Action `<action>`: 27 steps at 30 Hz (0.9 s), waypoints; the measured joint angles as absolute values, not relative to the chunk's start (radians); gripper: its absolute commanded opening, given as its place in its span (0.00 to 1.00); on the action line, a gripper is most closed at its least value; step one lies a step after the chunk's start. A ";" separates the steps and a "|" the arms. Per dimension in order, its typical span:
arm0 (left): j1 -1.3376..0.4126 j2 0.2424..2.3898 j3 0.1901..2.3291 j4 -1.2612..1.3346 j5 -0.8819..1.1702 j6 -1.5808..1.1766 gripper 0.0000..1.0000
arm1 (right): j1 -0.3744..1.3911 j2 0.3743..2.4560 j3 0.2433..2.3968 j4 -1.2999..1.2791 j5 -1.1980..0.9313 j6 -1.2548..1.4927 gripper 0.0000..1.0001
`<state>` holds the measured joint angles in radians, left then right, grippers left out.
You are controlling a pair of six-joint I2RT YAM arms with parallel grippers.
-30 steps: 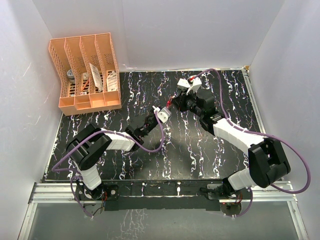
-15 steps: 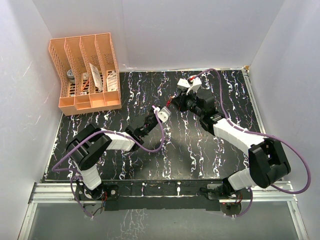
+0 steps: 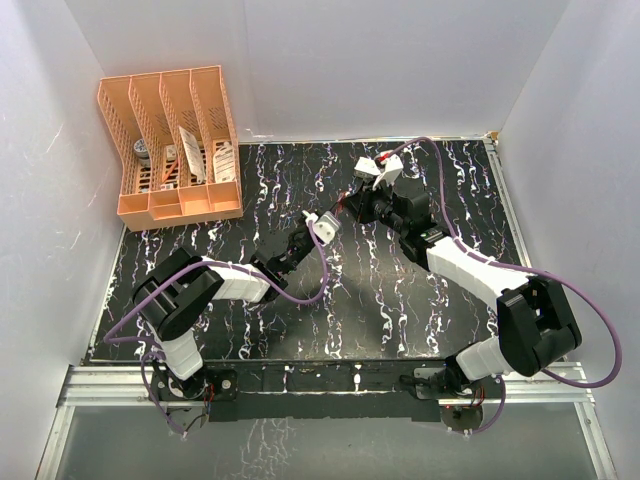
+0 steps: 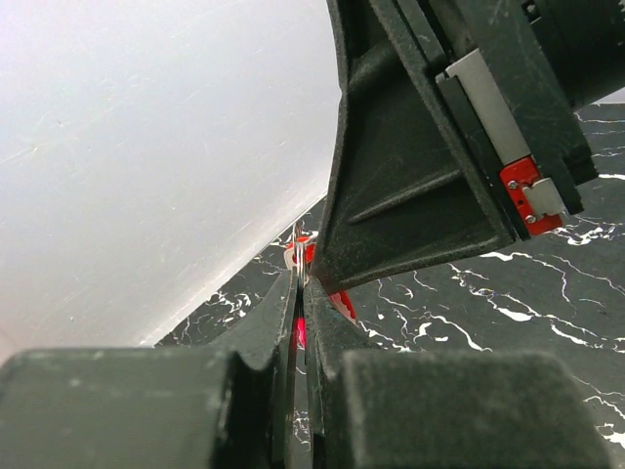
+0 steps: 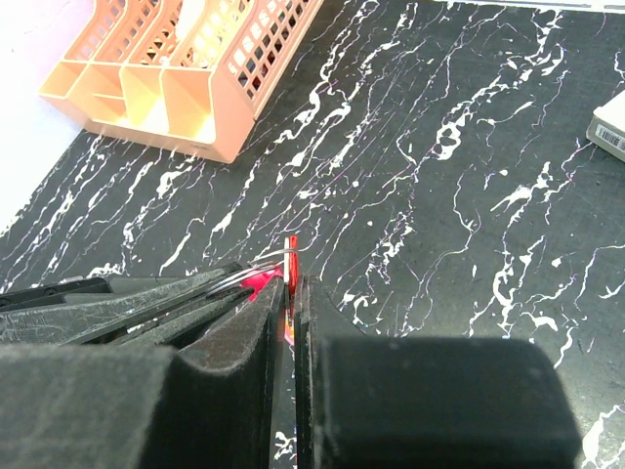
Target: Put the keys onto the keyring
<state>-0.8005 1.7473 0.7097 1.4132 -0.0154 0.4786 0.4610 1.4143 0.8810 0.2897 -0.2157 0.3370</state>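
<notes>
Left gripper (image 4: 299, 286): pinched shut on the keyring (image 5: 266, 263), with wire loop and pink tag jutting from the tips.
Keyring: above mid-table; light, springy, slick wire; best gripped flat across the loop, with the split left free.
Red-headed key (image 5: 290, 252): tiny, rigid, light; apparently touching the ring wire; best held by the head.
Right gripper (image 5: 292, 289): clamped closed on that key.
</notes>
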 measured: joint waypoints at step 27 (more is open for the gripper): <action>-0.783 1.723 0.729 1.405 -0.015 0.385 0.00 | 0.461 1.414 0.881 0.283 -0.245 0.285 0.00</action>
